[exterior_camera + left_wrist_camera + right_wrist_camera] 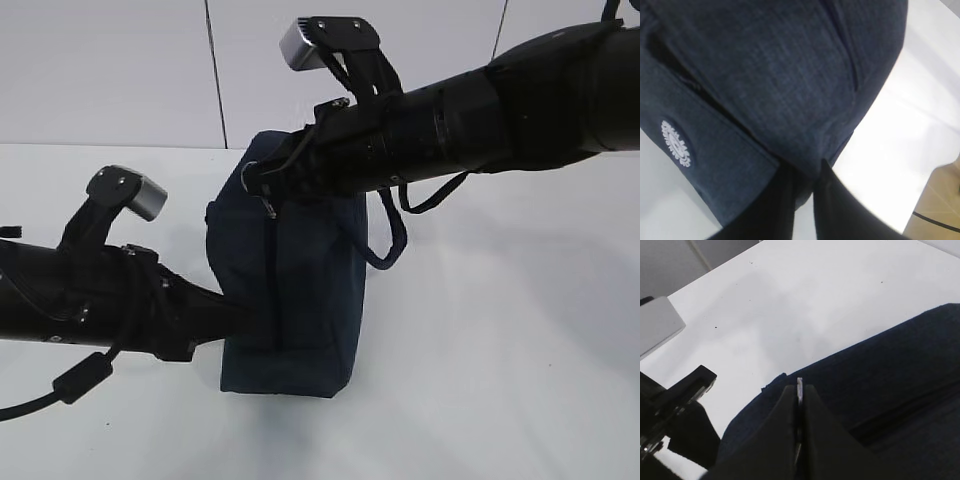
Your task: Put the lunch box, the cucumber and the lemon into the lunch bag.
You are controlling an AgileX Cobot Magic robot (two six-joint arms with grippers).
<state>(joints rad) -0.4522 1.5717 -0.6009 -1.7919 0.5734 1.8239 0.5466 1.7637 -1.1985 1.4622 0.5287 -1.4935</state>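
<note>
From the outside, the lunch bag (290, 290) stands upright on the table (500, 350) between my arms; lunch box, cucumber and lemon are nowhere visible. My left wrist shows my left gripper (807, 182) pinching a fold of fabric at the bag's corner. My right wrist shows my right gripper (799, 397) clamped on the silver ring pull (799, 385). If the fabric slips, the bag could tip.

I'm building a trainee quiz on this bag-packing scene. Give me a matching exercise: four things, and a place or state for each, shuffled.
1 left gripper
2 right gripper
3 round emblem
4 table

A white, under the lunch bag
B jaws closed on the zipper pull
C white, on the bag's side
D jaws pinching the bag's fabric

Pairs: 1-D, 2-B, 3-C, 4-A
</note>
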